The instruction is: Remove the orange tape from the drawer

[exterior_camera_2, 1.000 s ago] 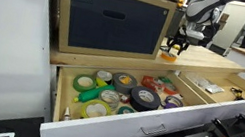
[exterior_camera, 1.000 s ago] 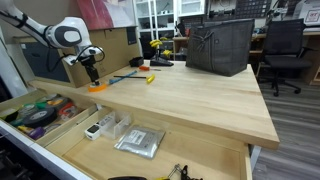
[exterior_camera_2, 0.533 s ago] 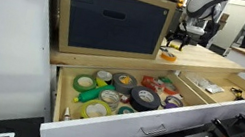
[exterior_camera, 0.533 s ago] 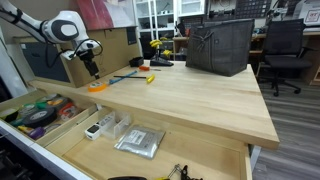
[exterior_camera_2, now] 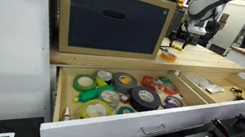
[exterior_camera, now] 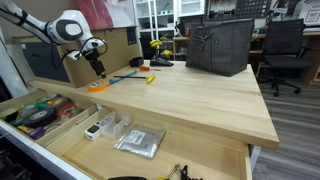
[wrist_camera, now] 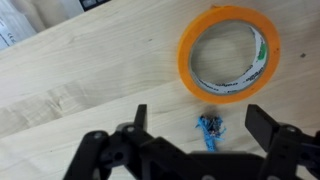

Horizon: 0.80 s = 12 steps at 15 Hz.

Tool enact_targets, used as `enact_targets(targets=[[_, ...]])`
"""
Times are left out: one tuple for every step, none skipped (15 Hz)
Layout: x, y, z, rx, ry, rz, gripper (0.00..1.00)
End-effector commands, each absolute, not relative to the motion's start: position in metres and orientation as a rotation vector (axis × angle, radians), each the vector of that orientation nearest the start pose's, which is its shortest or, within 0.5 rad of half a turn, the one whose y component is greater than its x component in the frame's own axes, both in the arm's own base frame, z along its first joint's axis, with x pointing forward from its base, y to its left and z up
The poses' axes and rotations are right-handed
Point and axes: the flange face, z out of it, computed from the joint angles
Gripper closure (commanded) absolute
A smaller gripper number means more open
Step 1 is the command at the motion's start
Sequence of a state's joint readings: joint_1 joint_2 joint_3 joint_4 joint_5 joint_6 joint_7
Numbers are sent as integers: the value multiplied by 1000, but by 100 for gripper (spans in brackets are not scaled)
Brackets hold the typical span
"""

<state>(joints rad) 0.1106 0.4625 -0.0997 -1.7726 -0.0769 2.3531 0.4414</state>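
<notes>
The orange tape (wrist_camera: pixel 230 52) lies flat on the light wood tabletop, a bright ring with an open centre; it also shows as a small orange disc (exterior_camera: pixel 97 86) (exterior_camera_2: pixel 167 56) in both exterior views. My gripper (wrist_camera: pixel 200 118) hangs above it, open, with nothing between its fingers; in an exterior view it (exterior_camera: pixel 99 68) is clear of the roll. The drawer (exterior_camera_2: pixel 103 119) stands pulled out below the tabletop, holding several tape rolls, among them a black one (exterior_camera_2: pixel 145 96) and a green one (exterior_camera_2: pixel 83 83).
The frayed end of a long blue item (wrist_camera: pixel 209 127) lies on the wood just below the orange ring. A large brown box (exterior_camera_2: pixel 111 19) stands on the tabletop beside the arm. A dark bin (exterior_camera: pixel 219 45) sits at the far end. A second open drawer (exterior_camera: pixel 140 140) holds small items.
The gripper has opened fully and risen off the orange tape, which stays on the tabletop where it was set down.
</notes>
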Motion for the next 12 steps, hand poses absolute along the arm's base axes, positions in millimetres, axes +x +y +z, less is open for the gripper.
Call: enact_targets(targets=[[686, 4, 302, -3122, 701, -338, 0], [690, 2, 298, -3104, 741, -367, 0], [695, 0, 293, -3090, 770, -393, 0], [699, 0, 289, -3081, 790, -408, 0], [703, 1, 283, -3078, 802, -417, 0], [706, 2, 279, -3079, 808, -421, 0], [709, 5, 274, -3080, 809, -427, 0], [712, 7, 271, -3083, 802, -433, 0], [715, 11, 268, -3089, 791, -443, 0], [718, 14, 268, -3087, 790, -459, 0], [720, 17, 267, -3086, 778, -473, 0], [722, 21, 268, -3087, 765, -492, 0]])
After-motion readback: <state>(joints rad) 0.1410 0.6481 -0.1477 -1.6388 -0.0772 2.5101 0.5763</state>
